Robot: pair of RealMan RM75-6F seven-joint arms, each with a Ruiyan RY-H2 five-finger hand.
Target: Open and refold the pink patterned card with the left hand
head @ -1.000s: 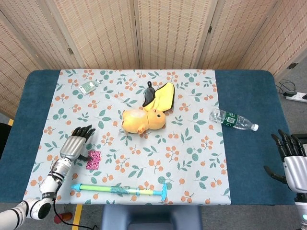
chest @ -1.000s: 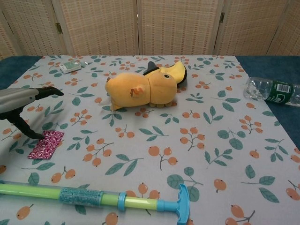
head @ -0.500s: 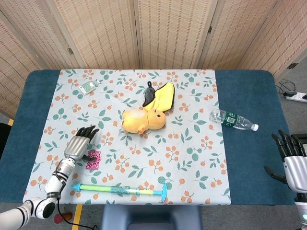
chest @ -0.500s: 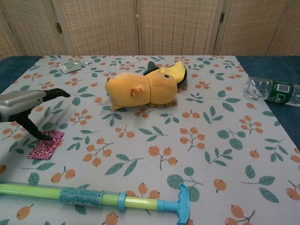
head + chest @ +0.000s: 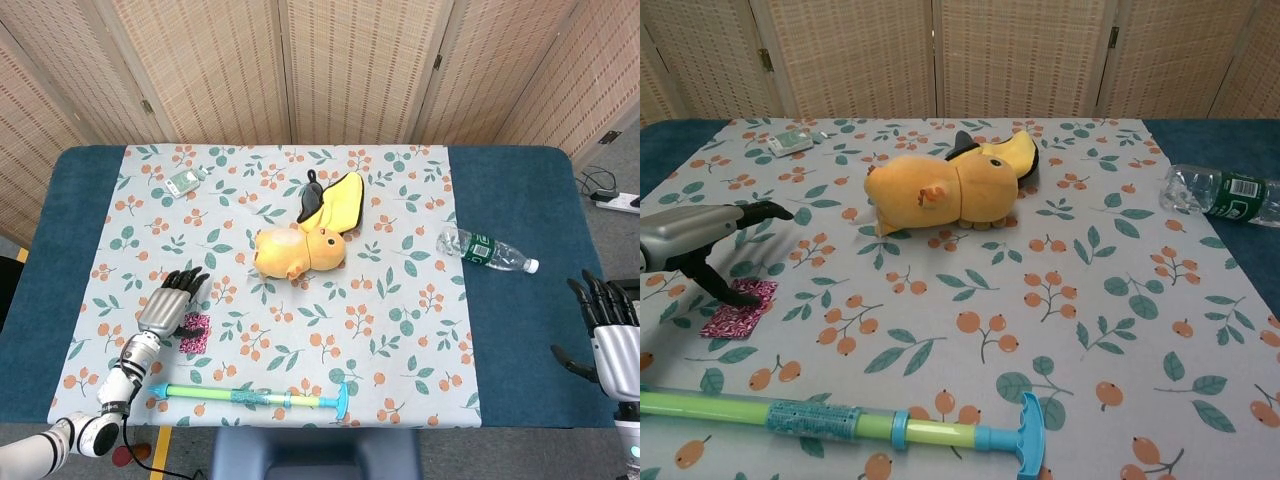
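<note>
The pink patterned card [image 5: 195, 332] lies flat on the floral cloth near the front left; it also shows as the card [image 5: 737, 308] in the chest view. My left hand [image 5: 166, 306] rests at the card's left side with its fingers stretched forward and apart. In the chest view the left hand [image 5: 695, 232] reaches its thumb [image 5: 732, 295] down to the card's top face, and nothing is gripped. My right hand [image 5: 610, 338] hangs open beyond the table's right front edge, fingers spread, holding nothing.
A yellow plush toy [image 5: 305, 240] lies mid-table. A green and blue toy stick [image 5: 250, 397] lies along the front edge just below the card. A plastic bottle [image 5: 486, 250] rests at the right, and a small white-green packet [image 5: 184, 181] at the back left.
My left hand has shifted slightly forward and to the right and sunk lower over the card. The card stays put. The right hand has not moved.
</note>
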